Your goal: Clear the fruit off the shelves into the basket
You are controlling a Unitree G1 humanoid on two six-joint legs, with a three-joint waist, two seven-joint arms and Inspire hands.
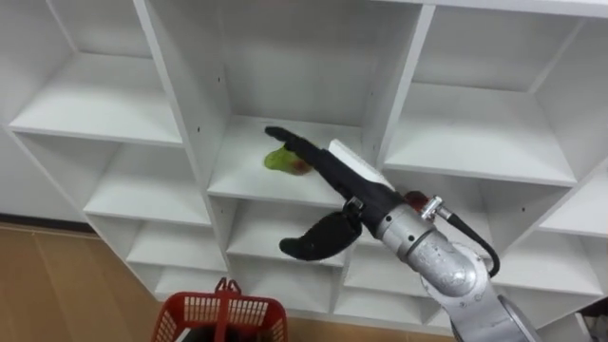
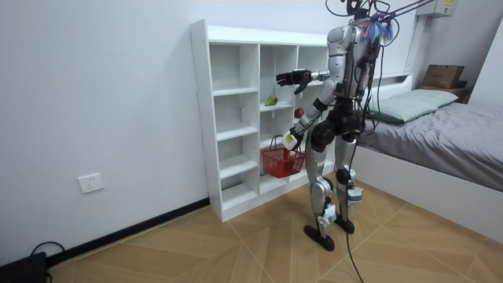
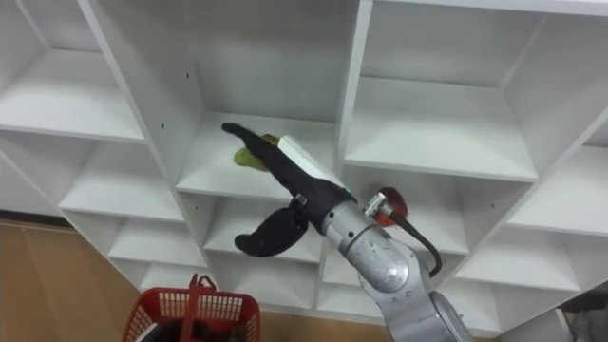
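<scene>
1. Closet [image 1: 195, 114]: a white unit of open compartments. The robot stands upright facing it, close before its middle columns.
2. Basket [image 1: 242, 312]: red mesh with an upright handle. It sits low at the left of the eye views, level with the closet's lower shelves.
3. Left hand [image 2: 291, 140]: lowered at the robot's side, just above the basket and by its handle. Whether its fingers close on the handle cannot be told.
4. Green fruit [image 1: 278, 161]: it has a reddish patch and lies on the shelf of a middle-column compartment, left of that shelf's centre.
5. Right hand [image 1: 328, 173]: held out in front of the same compartment. The fingers are straight and point past the green fruit, the thumb is spread wide below, and nothing is held. The fingers are above and in front of the fruit, not touching it.
6. Red fruit [image 1: 416, 200]: in the next column to the right, one compartment lower, partly hidden behind the right wrist.
7. Bed [image 2: 456, 149]: grey-covered, at the room view's right, behind the robot.
</scene>
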